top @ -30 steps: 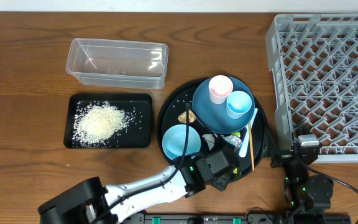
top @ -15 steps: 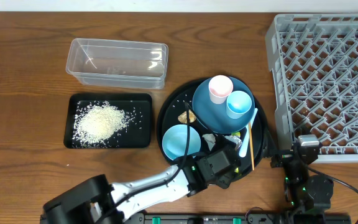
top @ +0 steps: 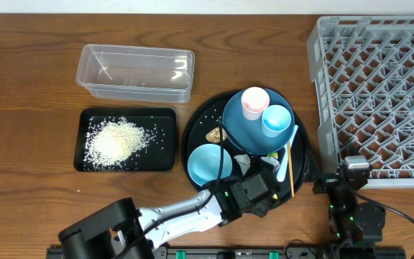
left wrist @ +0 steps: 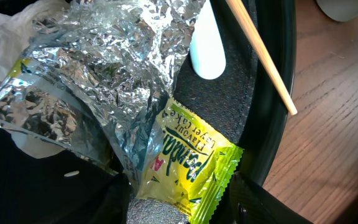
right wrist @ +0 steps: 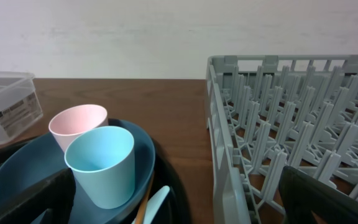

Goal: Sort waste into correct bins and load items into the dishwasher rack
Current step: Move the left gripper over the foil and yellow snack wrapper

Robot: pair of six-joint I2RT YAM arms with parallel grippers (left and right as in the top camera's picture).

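Since a second ago the left arm (top: pixel 171 216) has swung its elbow rightward. At far right stands the dishwasher rack (top: pixel 379 86), with the right gripper (right wrist: pixel 176 198) spread wide beside it. On the round black tray (top: pixel 190 137), the left gripper (left wrist: pixel 179 210) straddles the yellow-green packet (left wrist: pixel 188 162) under crumpled wrappers (left wrist: pixel 104 68); whether it pinches the packet cannot be told

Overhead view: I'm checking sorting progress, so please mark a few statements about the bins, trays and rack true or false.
1. The rice lies in the shallow black tray. True.
2. The foil wrappers are in the clear tub. False: they lie on the round black tray.
3. The pink cup and light blue cup stand on the dark blue plate. True.
4. The light blue bowl is in the dishwasher rack. False: it sits on the round black tray.
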